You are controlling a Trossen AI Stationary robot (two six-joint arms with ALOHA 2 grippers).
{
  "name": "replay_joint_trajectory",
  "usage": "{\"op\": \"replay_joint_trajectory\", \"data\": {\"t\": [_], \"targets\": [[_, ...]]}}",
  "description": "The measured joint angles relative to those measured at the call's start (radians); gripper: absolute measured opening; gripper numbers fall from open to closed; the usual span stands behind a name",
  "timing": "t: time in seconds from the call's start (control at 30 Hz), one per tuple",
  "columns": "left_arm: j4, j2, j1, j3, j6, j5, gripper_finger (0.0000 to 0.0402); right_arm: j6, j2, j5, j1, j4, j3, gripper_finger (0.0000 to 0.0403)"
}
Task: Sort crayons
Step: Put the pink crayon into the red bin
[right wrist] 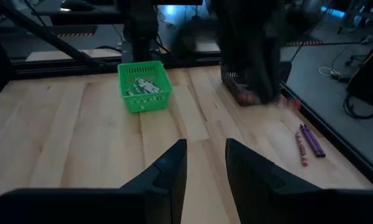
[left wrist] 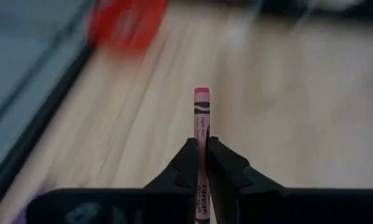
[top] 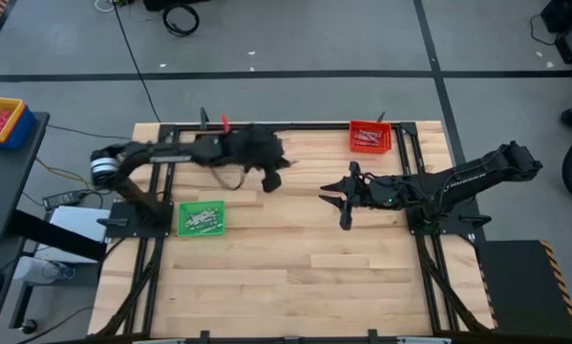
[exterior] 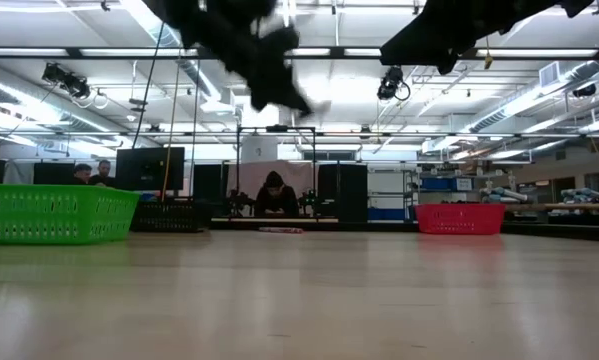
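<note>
Partway through, judging by the bins. Green basket [top: 201,218] near the left arm's base already holds a heap of pale sticks; red basket [top: 370,137] at the far edge on the right arm's side holds a layer of reddish ones. Loose crayons [right wrist: 307,144] left on the wood close to a table edge — two purple lying side by side, one pinkish-red just beside them. More strays possible; can't tell from overhead, too small there.

Left gripper [left wrist: 202,144] pinched tight on a pink crayon [left wrist: 201,118], raised off the table over the far middle, between the two baskets. Gripped low on the shaft, upper half poking out past the fingertips, pointing straight ahead in line with the fingers. Paper wrapper intact with dark printed bands, flat blunt end outward. Red blur ahead in the left wrist view — probably the red basket, so likely destination by colour match.

Right gripper [right wrist: 206,163] parked over mid-table on its own side, fingers parted to a moderate gap, nothing between them.

Crayon thin and smooth-wrapped — likely to pivot in the pinch if swung hard. Remaining: drop this one, then clear the three by the edge.
</note>
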Motion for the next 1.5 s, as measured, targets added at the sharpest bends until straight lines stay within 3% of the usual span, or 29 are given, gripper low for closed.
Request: {"op": "replay_joint_trajectory", "data": {"t": [0.13,0.3,0.5,0.83,1.03,1.17,1.3,1.5], "targets": [[0.325,-0.068,-0.134,-0.083,-0.088,0.002,0.0026,0.034,0.001,-0.113,0.001,0.005,0.000,0.0115],[0.831,-0.057,-0.305,-0.205,-0.146,-0.009,0.0022,0.034,0.048,-0.238,0.018,0.138,-0.002,0.0131],[0.992,-0.031,-0.402,-0.243,-0.099,-0.117,0.0014,0.035,0.108,-0.237,0.031,0.287,-0.002,0.0146],[0.936,-0.030,-0.421,-0.243,-0.089,-0.132,0.0011,0.020,0.116,-0.235,0.025,0.319,-0.002,0.0144],[0.682,-0.026,-0.406,-0.241,-0.074,-0.132,0.0011,-0.044,0.135,-0.219,0.024,0.207,0.000,0.0144],[0.543,0.002,-0.413,-0.241,-0.075,-0.132,0.0011,-0.023,0.241,-0.088,0.031,0.151,0.000,0.0144],[0.531,0.034,-0.427,-0.240,-0.060,-0.128,0.0011,0.053,0.398,0.061,0.080,0.177,0.011,0.0141],[0.493,0.041,-0.419,-0.241,-0.005,-0.129,0.0011,0.330,0.580,0.262,0.203,0.160,0.050,0.0139]]}}
